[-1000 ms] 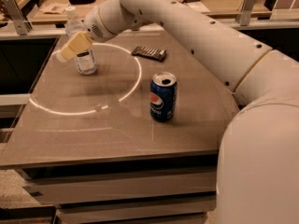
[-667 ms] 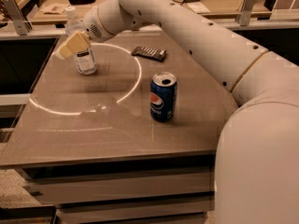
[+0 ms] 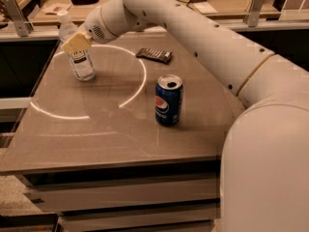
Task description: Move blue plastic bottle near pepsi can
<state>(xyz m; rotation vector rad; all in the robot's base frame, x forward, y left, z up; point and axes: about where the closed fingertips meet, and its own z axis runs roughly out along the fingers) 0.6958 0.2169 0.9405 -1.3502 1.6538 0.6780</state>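
Observation:
The blue plastic bottle (image 3: pixel 82 64), clear with a white cap and a white label, leans to the left at the table's far left, its base at or just above the surface. My gripper (image 3: pixel 75 42) reaches in from the right and is closing around the bottle's upper half; one tan finger pad (image 3: pixel 76 42) lies across its front, the other finger is hidden behind it. The pepsi can (image 3: pixel 168 100), blue with the round logo and a silver top, stands upright near the middle of the table, well to the right of the bottle and nearer the front.
A dark flat snack packet (image 3: pixel 153 55) lies behind the can. A bright arc of light curves over the brown table (image 3: pixel 96 139). My white arm spans the right side. A cluttered counter (image 3: pixel 72 4) stands behind the table.
The bottle's top has swung to the left with my gripper, so it leans more; its base has barely shifted. The can and packet have not moved.

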